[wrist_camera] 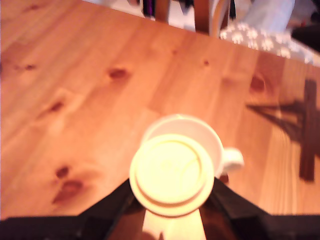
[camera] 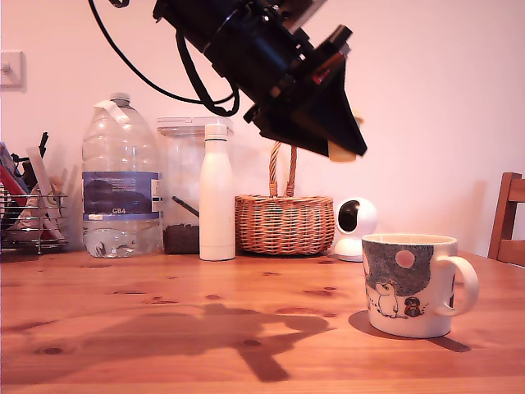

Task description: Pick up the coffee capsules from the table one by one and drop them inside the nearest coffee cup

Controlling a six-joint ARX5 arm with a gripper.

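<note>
In the exterior view my black gripper hangs high above the table, tilted down toward that view's right. It is shut on a pale cream-yellow coffee capsule at its tip. The white coffee cup, with a grey-blue cartoon band and a pink circle, stands on the table lower and further to the exterior view's right. In the wrist view the capsule fills the gap between the dark fingers of the gripper. It overlaps the open mouth of the cup far beneath it.
Along the back wall stand a wire rack of pens, a large water bottle, a clear container, a white bottle, a wicker basket and a round white camera. A wooden chair sits at the exterior view's right edge.
</note>
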